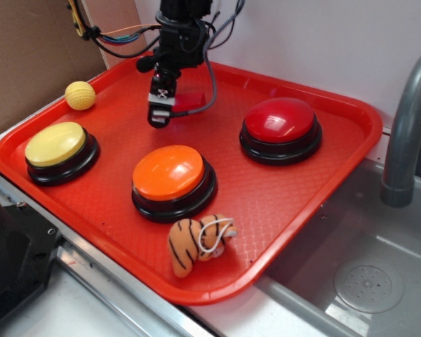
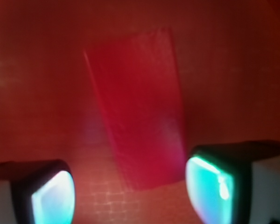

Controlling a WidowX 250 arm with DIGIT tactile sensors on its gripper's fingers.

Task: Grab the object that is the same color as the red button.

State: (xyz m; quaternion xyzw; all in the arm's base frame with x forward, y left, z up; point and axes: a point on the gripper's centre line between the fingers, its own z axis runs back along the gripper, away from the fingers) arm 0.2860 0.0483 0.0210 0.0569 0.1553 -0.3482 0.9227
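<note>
Wrist view shows us the gripper (image 2: 130,186) spread wide, its fingers (image 2: 210,184) flanking the near end of the small red block (image 2: 137,116), which lies flat on the red tray (image 1: 266,182), well apart from the red button (image 1: 281,121).

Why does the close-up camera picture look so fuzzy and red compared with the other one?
Wrist view: the camera sits very near the small red block, so it blurs against the equally red tray; the finger pads glow teal. Exterior view: sharp, with soft glare on the red button.
</note>
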